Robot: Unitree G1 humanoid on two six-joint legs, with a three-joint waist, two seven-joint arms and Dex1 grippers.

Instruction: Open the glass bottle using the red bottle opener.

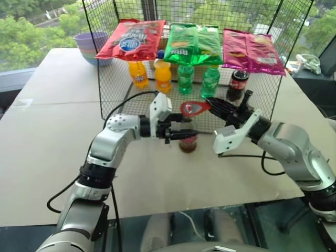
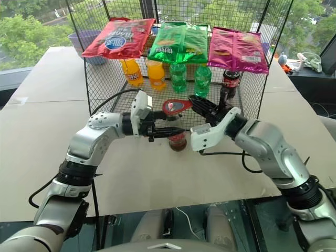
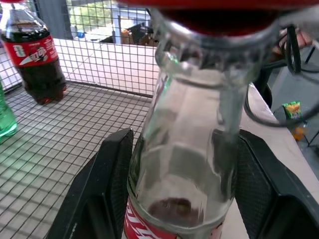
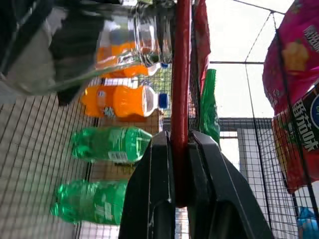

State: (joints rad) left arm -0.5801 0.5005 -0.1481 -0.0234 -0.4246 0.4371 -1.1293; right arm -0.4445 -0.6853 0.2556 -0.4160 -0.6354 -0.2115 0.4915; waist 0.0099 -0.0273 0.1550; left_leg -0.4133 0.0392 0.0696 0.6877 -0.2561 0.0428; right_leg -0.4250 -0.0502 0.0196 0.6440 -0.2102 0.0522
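The glass bottle (image 1: 188, 143) stands upright on the cardboard in front of the wire cage. Its clear neck (image 3: 192, 124) sits between the black fingers (image 3: 107, 189) of my left gripper (image 1: 178, 134), which is shut on it from the left. The red bottle opener (image 1: 194, 108) lies flat over the bottle's top, ring head toward the left. My right gripper (image 1: 216, 107) is shut on the opener's handle, and in the right wrist view the opener (image 4: 180, 99) runs edge-on between its fingers. The cap itself is hidden under the opener.
The wire cage (image 1: 105, 79) stands right behind the bottle, with orange (image 1: 163, 76), green (image 1: 185, 79) and cola (image 1: 238, 84) bottles inside and snack bags (image 1: 191, 44) on top. Stacked bowls (image 1: 92, 44) sit at the back left. A black cable (image 1: 126, 102) loops off the left arm.
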